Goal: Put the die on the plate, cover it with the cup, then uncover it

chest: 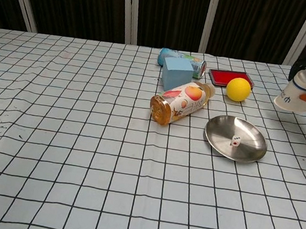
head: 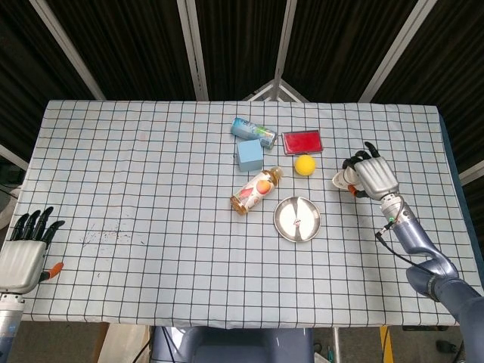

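Observation:
A small white die (chest: 235,141) lies uncovered on the round metal plate (chest: 250,152), which shows in the head view as plate (head: 287,225) with the die (head: 298,221) near its middle. My right hand (head: 373,175) grips the white paper cup (chest: 299,90), mouth tilted down and left, in the air well to the right of the plate; the cup (head: 345,179) peeks out left of the hand. My left hand (head: 24,253) hangs by the table's near left corner, fingers apart and holding nothing.
A peach drink bottle (chest: 181,101) lies on its side left of the plate. Behind it stand a blue block (chest: 177,72), a lying can (chest: 181,57), a red flat box (chest: 230,78) and a yellow ball (chest: 238,89).

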Robot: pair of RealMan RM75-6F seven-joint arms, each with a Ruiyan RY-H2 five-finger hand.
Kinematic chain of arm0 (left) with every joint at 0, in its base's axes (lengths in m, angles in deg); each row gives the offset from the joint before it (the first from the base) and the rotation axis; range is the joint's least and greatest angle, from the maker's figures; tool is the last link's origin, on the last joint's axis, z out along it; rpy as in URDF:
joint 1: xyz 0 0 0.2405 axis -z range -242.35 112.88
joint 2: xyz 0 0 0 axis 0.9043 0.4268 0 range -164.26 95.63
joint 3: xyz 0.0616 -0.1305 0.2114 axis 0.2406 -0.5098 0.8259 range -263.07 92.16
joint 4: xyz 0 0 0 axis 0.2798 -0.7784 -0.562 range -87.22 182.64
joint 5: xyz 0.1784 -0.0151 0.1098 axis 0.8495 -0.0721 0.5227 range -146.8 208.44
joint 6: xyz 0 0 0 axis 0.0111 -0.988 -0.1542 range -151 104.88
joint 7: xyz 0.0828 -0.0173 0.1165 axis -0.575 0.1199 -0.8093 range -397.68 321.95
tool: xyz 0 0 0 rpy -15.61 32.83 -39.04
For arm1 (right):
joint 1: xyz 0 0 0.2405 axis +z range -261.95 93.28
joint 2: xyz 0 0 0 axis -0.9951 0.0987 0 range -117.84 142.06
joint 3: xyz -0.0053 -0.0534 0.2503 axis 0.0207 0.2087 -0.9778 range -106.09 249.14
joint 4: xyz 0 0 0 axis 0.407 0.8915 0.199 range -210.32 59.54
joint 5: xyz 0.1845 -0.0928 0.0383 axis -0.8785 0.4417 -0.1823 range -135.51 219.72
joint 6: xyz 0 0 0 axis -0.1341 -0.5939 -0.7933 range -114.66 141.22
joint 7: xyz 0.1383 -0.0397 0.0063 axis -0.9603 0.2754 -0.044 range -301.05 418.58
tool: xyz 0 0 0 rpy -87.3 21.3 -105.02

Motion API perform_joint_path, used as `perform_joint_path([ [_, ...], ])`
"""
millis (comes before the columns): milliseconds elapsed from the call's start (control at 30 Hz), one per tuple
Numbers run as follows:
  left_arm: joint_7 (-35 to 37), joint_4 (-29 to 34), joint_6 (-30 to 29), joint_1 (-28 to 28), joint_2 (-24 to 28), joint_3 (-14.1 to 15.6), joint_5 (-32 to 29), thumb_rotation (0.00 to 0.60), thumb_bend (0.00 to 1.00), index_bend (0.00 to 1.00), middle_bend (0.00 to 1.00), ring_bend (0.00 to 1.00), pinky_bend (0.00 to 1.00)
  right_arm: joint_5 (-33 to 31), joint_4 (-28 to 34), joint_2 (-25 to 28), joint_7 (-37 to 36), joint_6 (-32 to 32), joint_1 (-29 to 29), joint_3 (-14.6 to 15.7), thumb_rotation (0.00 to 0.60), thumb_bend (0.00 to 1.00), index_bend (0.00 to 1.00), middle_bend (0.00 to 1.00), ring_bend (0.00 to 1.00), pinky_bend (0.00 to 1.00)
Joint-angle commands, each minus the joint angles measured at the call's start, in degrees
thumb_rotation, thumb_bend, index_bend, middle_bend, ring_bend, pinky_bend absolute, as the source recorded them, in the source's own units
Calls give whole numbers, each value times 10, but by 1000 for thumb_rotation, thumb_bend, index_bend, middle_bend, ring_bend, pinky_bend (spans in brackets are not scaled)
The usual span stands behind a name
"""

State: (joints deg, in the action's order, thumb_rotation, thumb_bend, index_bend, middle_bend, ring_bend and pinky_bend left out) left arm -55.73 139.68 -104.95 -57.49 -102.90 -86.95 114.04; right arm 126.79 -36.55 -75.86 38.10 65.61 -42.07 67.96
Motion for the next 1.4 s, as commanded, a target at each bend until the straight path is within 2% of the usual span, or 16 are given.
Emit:
perform_joint_path([
  [33,-2,0,0,0,-2,0,0,600,256,190,0,0,23,9,-32,-19,-25,-12,-3,13,600,361,569,406,227,53],
  [400,-5,-3,6,4,-4,0,-2,600,256,189,0,0,23,21,-72,-49,-51,-32,-2,28,600,349,559,406,226,53],
  [500,-2,-4,7,5,-3,-1,-3,600,256,190,0,0,23,17,-82,-58,-51,-34,-4,25,600,225,452,361,190,47],
  [567,-1,-5,9,6,-3,-2,-6,600,256,190,0,0,23,11,-87,-63,-54,-38,-4,20,600,133,318,252,134,28],
  [667,0,-6,11,6,-3,-3,-6,600,256,191,0,0,23,4,-88,-63,-57,-45,-4,14,600,107,152,119,85,3],
  [833,2,-5,11,7,-2,-3,-7,600,256,191,0,0,23,-9,-56,-42,-80,-64,-3,4,600,106,23,45,39,0],
  [967,5,-5,11,7,-1,-3,-7,600,256,191,0,0,23,-11,-23,-15,-90,-56,-3,-2,600,106,7,36,36,0],
  [1033,8,-4,11,7,1,-2,-5,600,256,191,0,0,23,-5,19,19,-92,-31,-10,-3,600,106,8,35,36,0],
  [1167,20,-3,11,6,8,-1,-2,600,256,191,0,0,23,-4,172,127,-63,15,-41,-2,600,106,8,35,36,0],
  [1300,44,-2,9,5,19,1,4,600,256,191,0,0,23,-33,362,254,16,68,-102,3,600,105,7,35,36,0],
  [1400,64,-2,7,4,27,1,8,600,256,191,0,0,23,-56,451,304,110,132,-155,10,600,105,8,35,36,0],
])
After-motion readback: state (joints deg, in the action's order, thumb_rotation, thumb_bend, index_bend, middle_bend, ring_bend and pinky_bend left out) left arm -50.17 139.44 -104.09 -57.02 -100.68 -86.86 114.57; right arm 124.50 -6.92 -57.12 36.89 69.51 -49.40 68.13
